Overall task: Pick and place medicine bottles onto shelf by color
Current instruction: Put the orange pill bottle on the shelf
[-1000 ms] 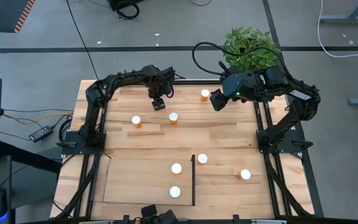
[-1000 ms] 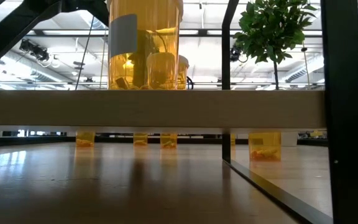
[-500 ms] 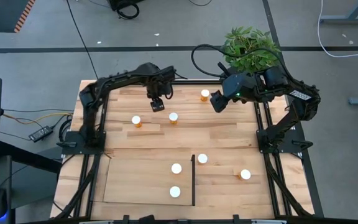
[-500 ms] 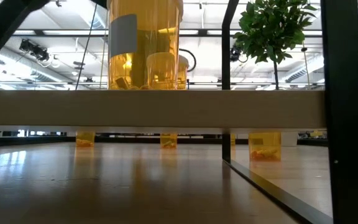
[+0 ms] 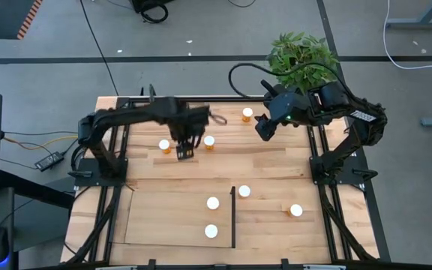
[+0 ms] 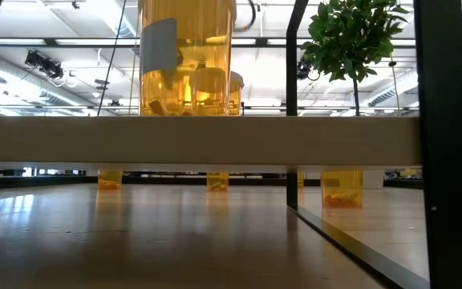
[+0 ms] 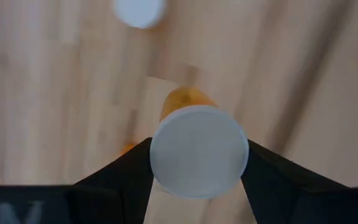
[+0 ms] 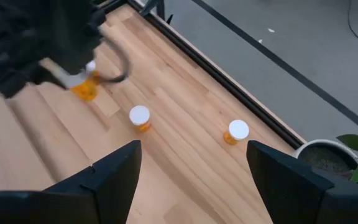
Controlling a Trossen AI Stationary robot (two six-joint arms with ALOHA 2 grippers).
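Left wrist view gives me the clearest read: my left gripper (image 7: 197, 165) is clamped on a medicine bottle (image 7: 199, 151), one dark finger (image 7: 120, 177) against each side of its white cap, the bottle's long axis running straight away from the camera so the orange body only peeks out behind the cap. From the high view I place that gripper (image 5: 185, 147) beyond the shelf (image 5: 178, 217), on its far side, between two bottles standing upright on the table (image 5: 118, 112), one (image 5: 164, 145) to its left and one (image 5: 209, 141) to its right. My right gripper (image 5: 264, 129) hangs just in front of the plant (image 5: 300, 56), fingers spread and holding nothing, near another upright bottle (image 5: 247, 114). Two bottles (image 5: 212, 202) (image 5: 211, 231) stand cap-up on the shelf.
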